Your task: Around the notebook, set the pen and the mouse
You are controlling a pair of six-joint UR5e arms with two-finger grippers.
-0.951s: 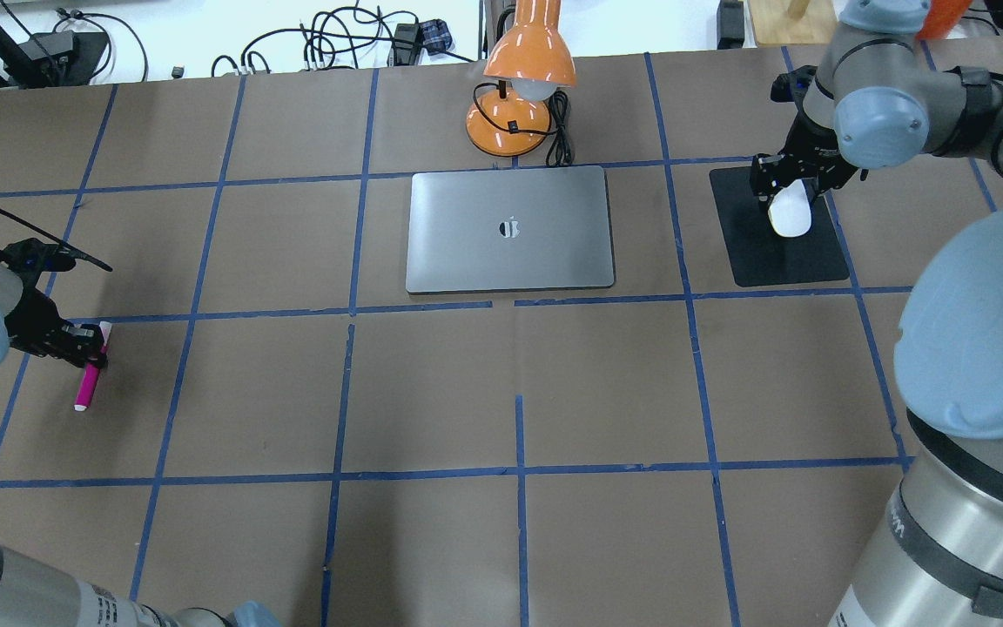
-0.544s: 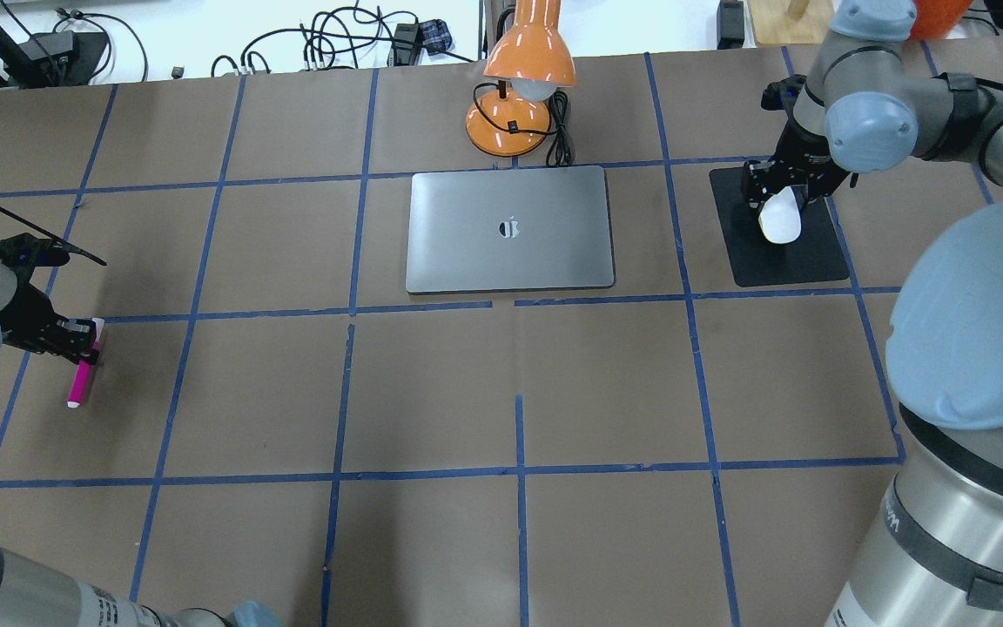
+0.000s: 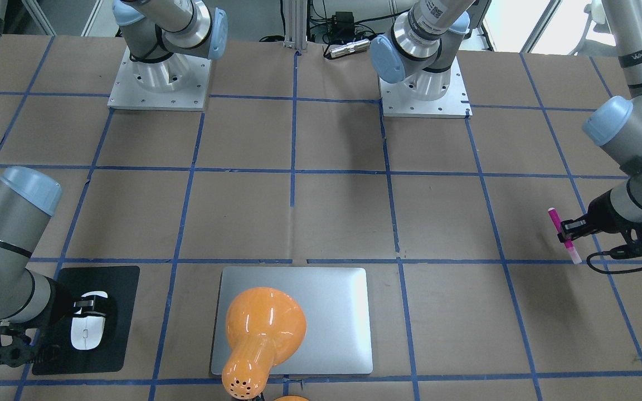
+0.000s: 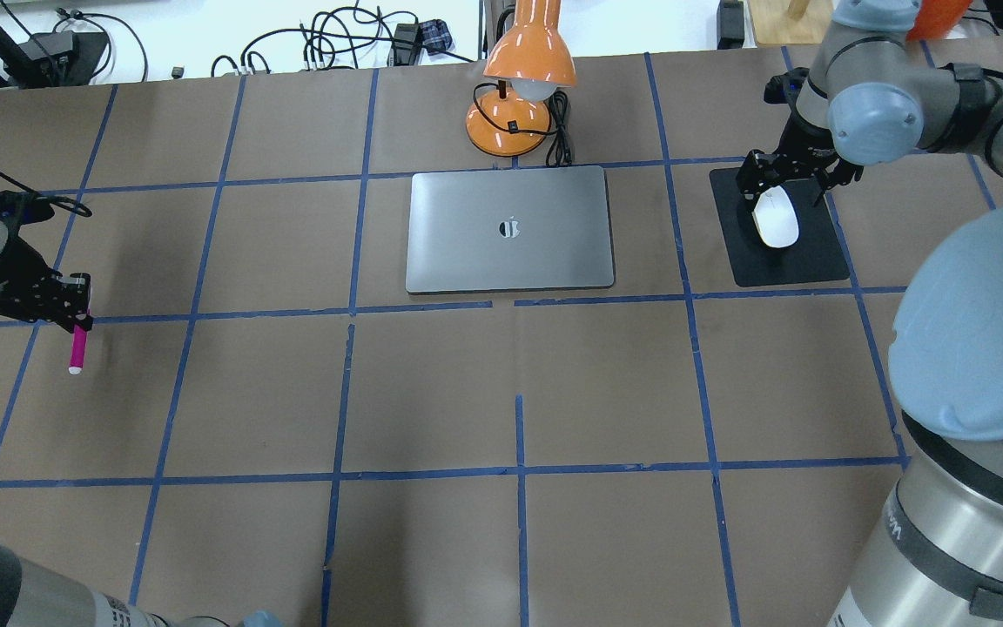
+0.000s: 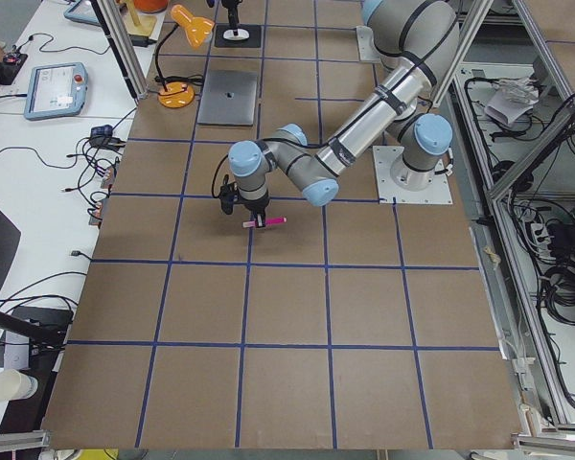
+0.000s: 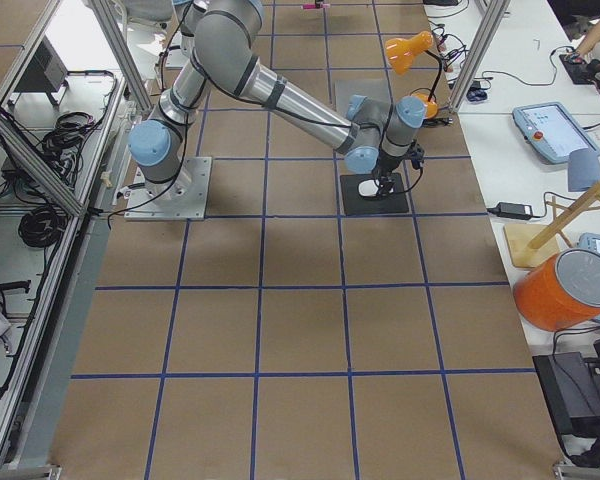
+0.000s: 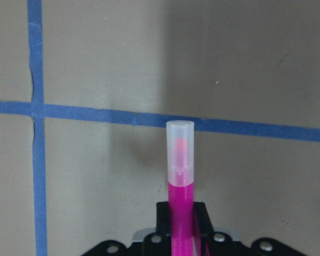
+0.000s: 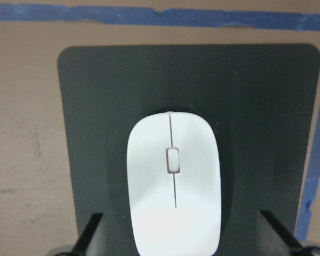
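The magenta pen (image 4: 77, 348) hangs just above the table at the far left, its pale end pointing out, and my left gripper (image 4: 75, 309) is shut on its barrel (image 7: 180, 213). The front-facing view shows the same pen (image 3: 563, 234) in that gripper (image 3: 569, 229). Over on the black mat (image 4: 806, 261) lies the white mouse (image 4: 776, 218), flat on its base. My right gripper (image 4: 782, 181) stands open above the mouse's far end, its fingers (image 8: 90, 232) apart on either side and clear of the mouse (image 8: 173, 192). The silver notebook (image 4: 510, 252) lies shut mid-table.
An orange desk lamp (image 4: 523, 70) with a black cord stands just behind the notebook, and its shade overhangs the notebook (image 3: 332, 317) in the front-facing view. Blue tape lines grid the brown table. Cables lie beyond the far edge.
My left gripper has lifted the pen off the table and carried it toward the far side. The right gripper has opened wide above the mouse, which now shows whole on the mat.
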